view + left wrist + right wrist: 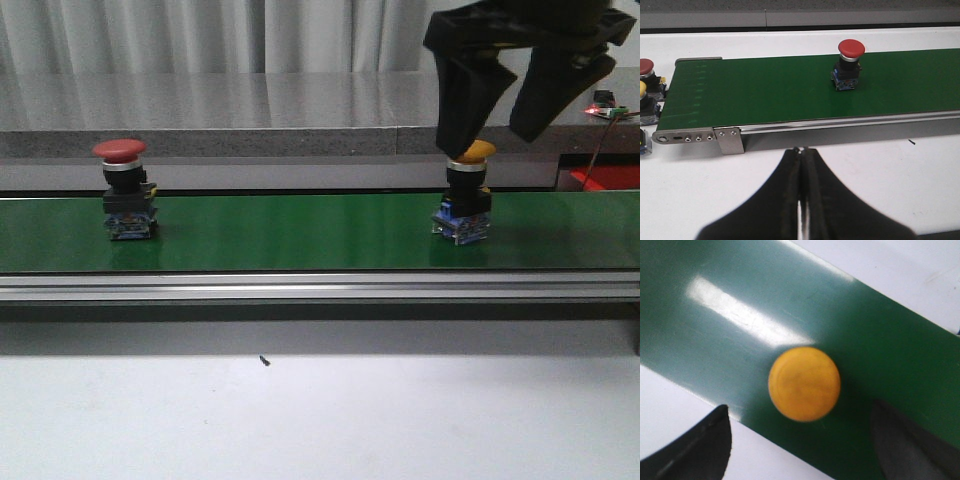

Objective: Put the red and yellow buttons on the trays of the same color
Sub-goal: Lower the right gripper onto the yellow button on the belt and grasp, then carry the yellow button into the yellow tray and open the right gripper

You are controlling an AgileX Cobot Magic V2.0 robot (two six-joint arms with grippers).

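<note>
Right fingers [500,135]: spread wide, released, holding nothing. In the front view they hang directly above the yellow button [463,205], one finger at 10 o'clock of its cap and the other at 2 o'clock. The nearer finger's tip appears level with the cap top; contact cannot be confirmed. The right wrist view shows the yellow cap [804,383] centred between the two fingertips [697,450], with clear gaps on both sides.

Yellow button: upright on the green conveyor belt [300,232], toward its right end, dark body on a blue base.

Red button [126,190]: upright on the same belt, toward its left end, well apart from the yellow one. In the left wrist view it [849,65] stands at about 1 o'clock from the left fingers.

Left fingers [801,190]: clenched together, pads meeting with only a thin seam visible, grasping nothing. They sit over the white surface [880,175], short of the belt's metal side rail [840,125].

Further buttons, red [646,70] and yellow [643,92] capped, lie beyond the belt's end, partly cut off by the frame edge.
</note>
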